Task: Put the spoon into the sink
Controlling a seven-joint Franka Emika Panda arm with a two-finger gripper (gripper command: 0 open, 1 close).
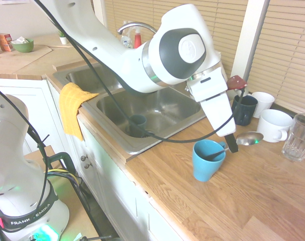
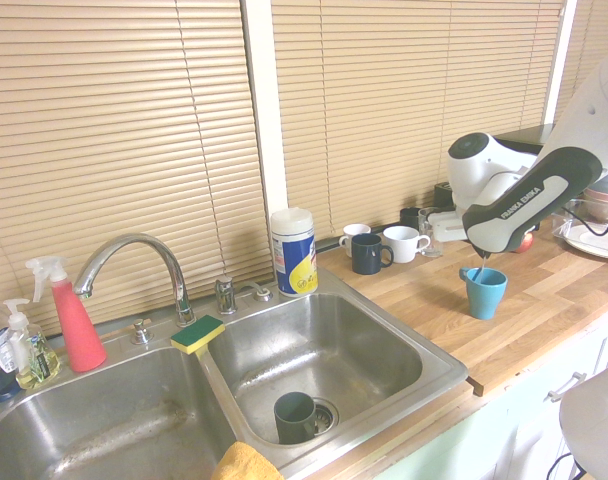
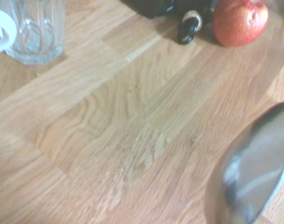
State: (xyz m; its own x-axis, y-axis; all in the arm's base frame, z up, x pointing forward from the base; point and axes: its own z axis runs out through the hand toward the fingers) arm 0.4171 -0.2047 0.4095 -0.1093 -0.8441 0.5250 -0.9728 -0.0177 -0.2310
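Our gripper (image 1: 232, 144): closed on the spoon (image 1: 250, 138); handle inside blue mug (image 1: 205, 168) (sideways pull might tip it).

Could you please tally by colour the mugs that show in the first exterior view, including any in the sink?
White mugs: 2
Dark blue mug: 1
Turquoise mug: 1
Grey-blue mug, in the sink basin: 1
Total: 5

A red apple (image 3: 240, 21) and a faceted glass (image 3: 37, 32) stand on the wooden counter (image 3: 109, 116).
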